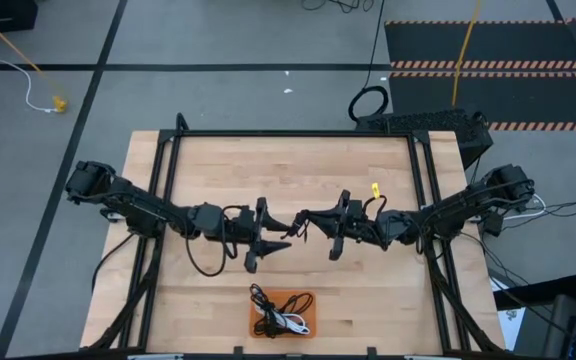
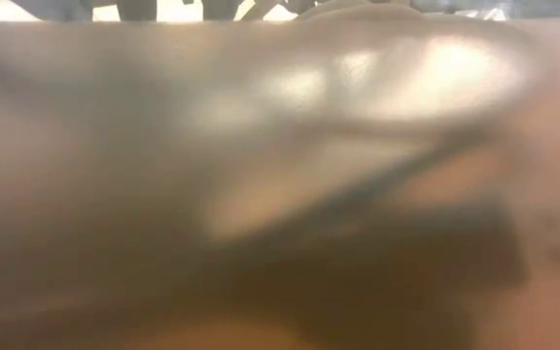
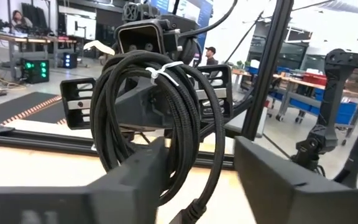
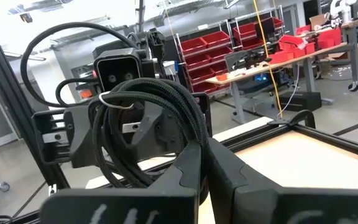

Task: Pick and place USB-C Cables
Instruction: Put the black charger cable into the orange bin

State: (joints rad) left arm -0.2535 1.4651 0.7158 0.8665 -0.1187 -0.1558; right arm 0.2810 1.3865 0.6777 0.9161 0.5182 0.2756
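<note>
A black USB-C cable point(image 3: 166, 106), coiled and bound with a white tie point(image 3: 163, 73), hangs in the air between my two grippers over the middle of the table point(image 1: 294, 228). My right gripper point(image 4: 205, 152) comes from the table's right and is shut on the coil point(image 4: 160, 106). My left gripper point(image 3: 201, 155) faces it from the left and is open, with one finger on each side of the coil's lower strands. In the high view the left gripper point(image 1: 278, 240) and right gripper point(image 1: 310, 226) nearly meet. More cables, black and white, lie in the orange tray point(image 1: 303, 300). My right gripper pinches several strands of the coil's rim point(image 4: 191, 134) between its two fingers, reaching in level from the table's right side and lying across the strands. The coil stands upright in the hold, lifted clear of the table. Whether my left gripper's fingers point(image 3: 148, 168) touch the strands cannot be told.
The orange tray sits at the table's near edge, centred. A black frame point(image 1: 298, 133) runs round the tabletop. A small yellow object point(image 1: 376, 188) is fixed to a cable on the right arm. A large black cable ring point(image 1: 368, 103) lies on the floor beyond the far edge. The low view is blocked.
</note>
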